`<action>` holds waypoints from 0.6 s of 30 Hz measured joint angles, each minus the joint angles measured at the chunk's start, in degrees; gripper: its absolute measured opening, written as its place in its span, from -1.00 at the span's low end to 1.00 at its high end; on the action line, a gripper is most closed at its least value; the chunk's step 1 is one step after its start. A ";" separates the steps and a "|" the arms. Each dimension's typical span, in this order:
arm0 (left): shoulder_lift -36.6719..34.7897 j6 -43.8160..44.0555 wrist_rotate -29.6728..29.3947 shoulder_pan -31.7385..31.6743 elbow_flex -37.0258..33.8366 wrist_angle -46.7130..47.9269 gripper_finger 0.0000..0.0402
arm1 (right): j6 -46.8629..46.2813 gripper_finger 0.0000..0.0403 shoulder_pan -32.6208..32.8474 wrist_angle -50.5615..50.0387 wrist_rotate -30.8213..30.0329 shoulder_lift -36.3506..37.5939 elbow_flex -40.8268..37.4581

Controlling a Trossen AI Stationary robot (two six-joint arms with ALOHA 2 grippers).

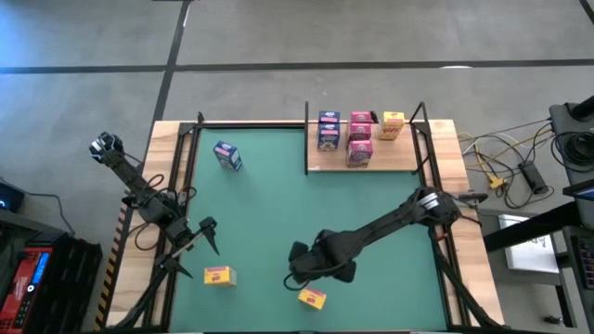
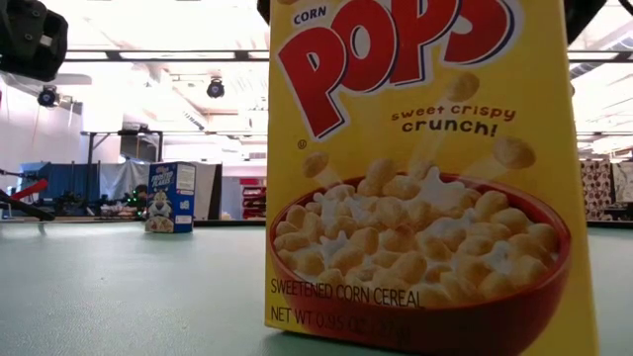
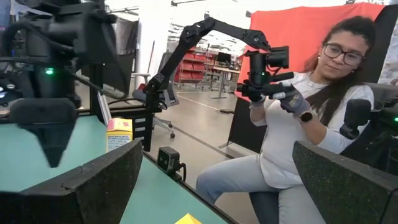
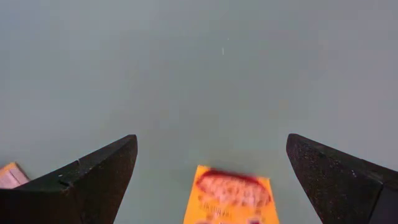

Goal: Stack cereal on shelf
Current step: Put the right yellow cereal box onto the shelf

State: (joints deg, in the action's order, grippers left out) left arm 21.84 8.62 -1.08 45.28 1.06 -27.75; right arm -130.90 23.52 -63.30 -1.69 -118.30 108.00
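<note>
— So, start with the biggest thing: why is the green-topped bench (image 1: 297,204) mostly bare?

— Because the work is half done, I'd say. The flat light-wood shelf with thin black posts (image 1: 408,160) sits at the far right corner of the bench, and six small cardboard cereal boxes (image 1: 359,136), blue, magenta and yellow, already stand on it in a cluster. Three more are scattered on the green.

— And the right arm (image 1: 390,223), reaching right across?

— It stretches from its base on the right edge down toward the near side, so that the right pincer (image 1: 311,269) hangs just above a yellow cereal box (image 1: 312,297) standing upright near the front edge. Its fingers are spread wide with nothing between them; the wrist view looks straight down on the yellow box between the two tips. My guess is it's lining up to take that one.

— The left arm?

— The left pincer (image 1: 210,234) waits near the left side, jaws apart and empty too. A second yellow box (image 1: 219,275) lies just in front of it.

— Anything in the way?

— Not much. A blue cereal box (image 1: 227,156) stands upright far left of the shelf, well apart from both arms. The path from the yellow box up to the shelf looks open, though the shelf's posts and the boxes already there leave a tighter landing spot.

— Who's that beyond the bench?

— A seated person (image 3: 292,124), handling a small control arm.
</note>
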 joint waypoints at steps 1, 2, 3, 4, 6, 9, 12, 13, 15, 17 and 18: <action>0.00 0.00 0.00 0.00 0.00 0.00 0.98 | -0.26 0.99 0.31 -0.53 0.19 -0.75 1.44; 0.00 0.00 -0.02 0.01 0.00 0.01 0.98 | -1.03 0.99 0.64 -1.38 0.18 -1.50 2.98; -0.01 0.00 -0.02 0.02 0.00 0.00 0.98 | -2.14 0.99 0.95 -2.80 0.22 -2.13 4.38; 0.00 0.00 -0.02 0.01 0.00 0.01 0.98 | -3.27 0.99 1.22 -4.37 0.31 -2.88 5.69; 0.00 -0.01 -0.01 0.00 0.00 0.00 0.98 | -3.53 0.99 1.99 -4.68 0.66 -4.23 7.89; 0.00 -0.01 -0.01 0.00 0.00 0.00 0.98 | -4.73 0.99 3.11 -4.89 0.20 -6.03 10.70; 0.00 0.00 -0.02 0.00 0.00 0.00 0.98 | -7.21 0.99 3.97 -5.17 0.63 -7.35 12.47; 0.00 0.00 0.00 0.02 0.00 0.02 0.98 | -7.64 0.99 4.25 -5.21 0.65 -7.74 12.82; -0.02 0.00 -0.01 0.02 0.00 0.00 0.98 | -8.85 0.99 4.73 -5.26 0.64 -8.39 13.54; 0.00 0.00 -0.02 0.02 0.00 0.00 0.98 | -9.63 0.99 5.17 -5.03 0.65 -8.63 13.62; -0.01 0.00 -0.01 0.00 0.00 0.00 0.98 | -10.03 0.99 5.37 -4.67 0.63 -8.72 13.62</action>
State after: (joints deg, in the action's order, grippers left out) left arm 21.84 8.62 -1.09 45.28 1.06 -27.75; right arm -140.93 28.89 -67.97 -1.06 -127.02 121.62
